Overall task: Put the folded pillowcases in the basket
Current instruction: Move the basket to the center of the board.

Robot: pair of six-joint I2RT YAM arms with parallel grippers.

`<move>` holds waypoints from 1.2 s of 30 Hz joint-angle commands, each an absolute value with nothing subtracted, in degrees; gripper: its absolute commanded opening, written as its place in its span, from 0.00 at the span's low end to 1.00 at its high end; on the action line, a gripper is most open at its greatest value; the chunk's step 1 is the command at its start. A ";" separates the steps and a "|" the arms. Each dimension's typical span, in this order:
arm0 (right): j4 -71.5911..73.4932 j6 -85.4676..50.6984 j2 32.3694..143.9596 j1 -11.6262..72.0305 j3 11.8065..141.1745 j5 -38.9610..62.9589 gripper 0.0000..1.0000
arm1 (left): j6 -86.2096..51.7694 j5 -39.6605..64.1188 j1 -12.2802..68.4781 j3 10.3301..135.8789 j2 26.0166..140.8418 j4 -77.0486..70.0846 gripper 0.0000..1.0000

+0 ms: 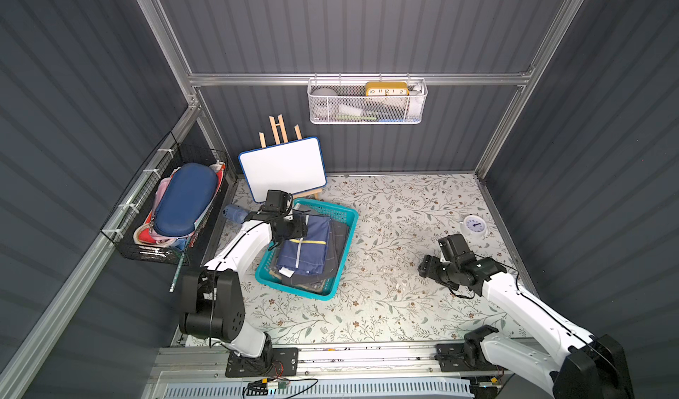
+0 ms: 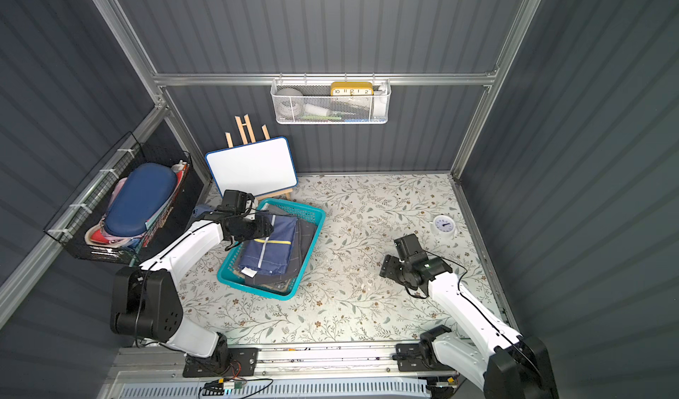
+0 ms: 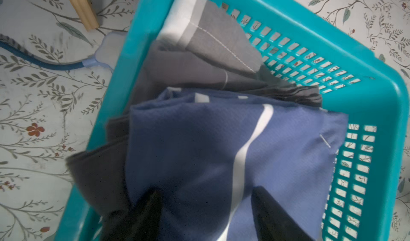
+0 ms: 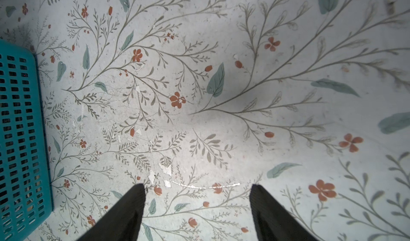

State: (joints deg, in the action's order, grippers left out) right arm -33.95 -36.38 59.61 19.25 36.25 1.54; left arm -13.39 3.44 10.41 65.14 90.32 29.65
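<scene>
The teal basket [image 1: 345, 254] [image 2: 310, 254] stands left of the middle of the floral tabletop. A folded dark blue pillowcase [image 1: 305, 246] [image 2: 272, 246] [image 3: 199, 151] with white and yellow stripes lies inside it, on top of grey folded cloth [image 3: 210, 51]. My left gripper [image 1: 304, 231] [image 2: 270, 230] [image 3: 206, 191] hovers over the far-left part of the pillowcase. Its fingers stand apart on either side of a patch of the blue fabric, open. My right gripper [image 1: 422, 268] [image 2: 384, 266] [image 4: 197, 187] is open over bare tabletop, well right of the basket [image 4: 20, 129].
A whiteboard on a wooden easel [image 1: 283, 169] stands just behind the basket. A black wire basket [image 1: 176, 209] with a blue case hangs on the left wall. A white mesh basket [image 1: 367, 103] hangs on the back wall. A small white clock [image 1: 474, 225] sits at the right.
</scene>
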 commanded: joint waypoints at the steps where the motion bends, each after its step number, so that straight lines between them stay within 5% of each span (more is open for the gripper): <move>1: -34.61 -36.46 59.61 19.37 35.76 1.87 0.80 | -14.81 4.43 9.95 64.79 92.44 28.45 0.65; 12: -36.59 -36.15 57.63 19.42 36.55 0.26 0.79 | -12.08 4.89 10.10 65.59 95.24 27.54 0.64; 16: -37.97 -34.85 55.07 19.36 38.55 -1.18 0.80 | -11.78 3.81 11.82 69.29 87.54 31.33 0.73; 20: -39.63 -31.01 51.83 19.34 42.86 -3.39 0.81 | -11.52 3.29 12.35 70.27 76.61 29.27 0.92; 25: -37.08 -26.07 45.59 19.32 46.01 -10.69 0.83 | -14.76 0.00 12.30 60.40 63.74 24.49 0.99; 31: -21.04 -19.51 35.61 18.49 38.32 -21.78 0.99 | -13.93 -9.00 12.35 36.37 49.24 0.30 1.00; 36: -13.42 -16.86 32.34 18.54 32.12 -26.75 0.99 | -10.70 -19.22 12.22 30.57 48.81 -3.35 1.00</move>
State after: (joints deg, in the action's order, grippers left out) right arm -19.64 -20.03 32.82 18.63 34.22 -21.17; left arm -12.95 -11.31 12.25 30.63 49.30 4.75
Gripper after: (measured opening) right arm 0.988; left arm 0.996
